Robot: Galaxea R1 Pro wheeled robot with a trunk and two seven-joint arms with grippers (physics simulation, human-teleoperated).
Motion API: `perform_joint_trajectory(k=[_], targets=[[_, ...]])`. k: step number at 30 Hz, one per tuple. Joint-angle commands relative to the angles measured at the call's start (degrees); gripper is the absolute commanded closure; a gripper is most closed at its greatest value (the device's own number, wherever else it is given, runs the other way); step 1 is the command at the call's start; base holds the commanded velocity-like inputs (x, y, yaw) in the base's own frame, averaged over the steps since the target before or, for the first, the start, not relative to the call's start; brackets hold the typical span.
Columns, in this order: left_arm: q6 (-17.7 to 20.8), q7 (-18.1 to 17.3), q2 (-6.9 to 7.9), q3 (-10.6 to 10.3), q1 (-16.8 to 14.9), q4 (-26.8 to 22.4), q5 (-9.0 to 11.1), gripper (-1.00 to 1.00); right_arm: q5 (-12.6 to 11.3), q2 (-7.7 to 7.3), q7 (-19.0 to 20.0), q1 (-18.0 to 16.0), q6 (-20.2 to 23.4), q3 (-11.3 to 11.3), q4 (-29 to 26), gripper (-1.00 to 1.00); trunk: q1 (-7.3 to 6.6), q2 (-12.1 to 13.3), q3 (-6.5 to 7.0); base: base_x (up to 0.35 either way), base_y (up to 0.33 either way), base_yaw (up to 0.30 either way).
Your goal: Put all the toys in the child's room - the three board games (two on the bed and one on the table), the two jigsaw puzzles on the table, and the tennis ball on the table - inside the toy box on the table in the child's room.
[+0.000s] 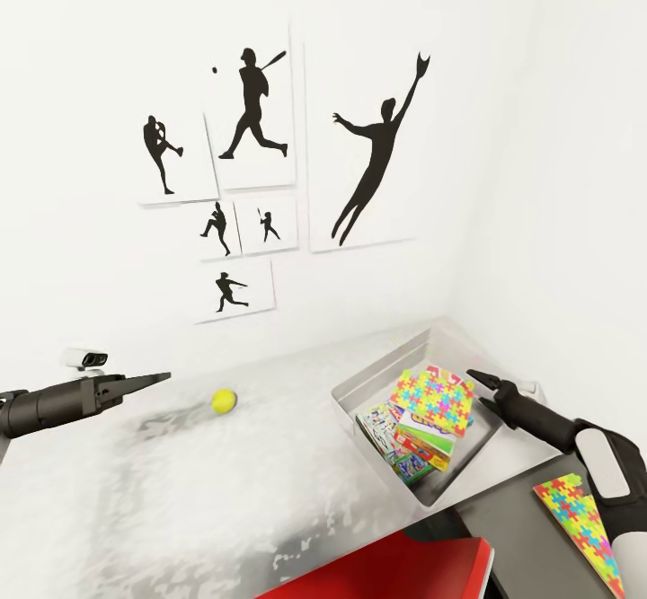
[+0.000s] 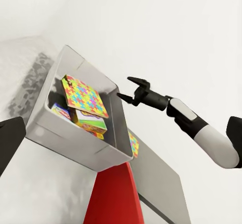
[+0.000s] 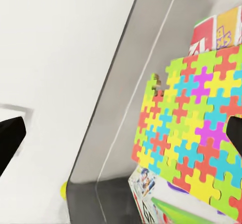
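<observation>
**One puzzle in, one puzzle and the ball waiting**

Nearest the robot, at five o'clock, the second jigsaw puzzle [image 1: 582,520] is lying flat on the dark lower section of the table [image 1: 180,509], beside the right arm. The right gripper [image 1: 478,383] is hovering at the toy box [image 1: 359,387] rim, jaws parted, empty. Inside, the first puzzle [image 1: 436,399] is leaning on the stacked board games [image 1: 409,442]. At ten o'clock, the left gripper [image 1: 148,380] is hanging empty, fingers parted, near the tennis ball [image 1: 224,400]. My call: open wide, come down over the ball squarely and close gently, since it is likely to roll.
</observation>
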Motion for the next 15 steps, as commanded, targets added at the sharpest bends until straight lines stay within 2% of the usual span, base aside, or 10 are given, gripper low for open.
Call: perform_joint_trajectory(k=[1, 6, 9, 15], targets=[[0.61, -0.23, 0.03, -0.01, -0.04, -0.01, -0.04, -1.00, -0.15, -0.01, 2.03, 0.07, 0.52, -0.09, -0.08, -1.00, 0.04, -0.12, -0.12, 0.000, 0.000, 0.000], [0.61, -0.23, 0.03, -0.01, -0.02, -0.01, -0.04, -1.00, 0.00, -0.16, 15.25, 0.37, 0.66, 0.05, -1.04, -1.00, 0.04, -0.12, -0.12, 0.000, 0.000, 0.000], [0.61, -0.23, 0.05, -0.01, -0.02, -0.01, -0.04, -1.00, 0.26, -1.09, 22.64, 0.14, 0.42, 0.09, -1.34, -1.00, 0.04, -0.12, -0.06, 0.000, 0.000, -0.038], [0.61, -0.23, 0.08, -0.01, -0.02, -0.01, -0.04, -1.00, 0.37, -1.63, 28.34, 0.09, 0.10, 0.06, -1.33, -1.00, 0.04, -0.12, 0.32, 0.000, 0.000, -0.141]])
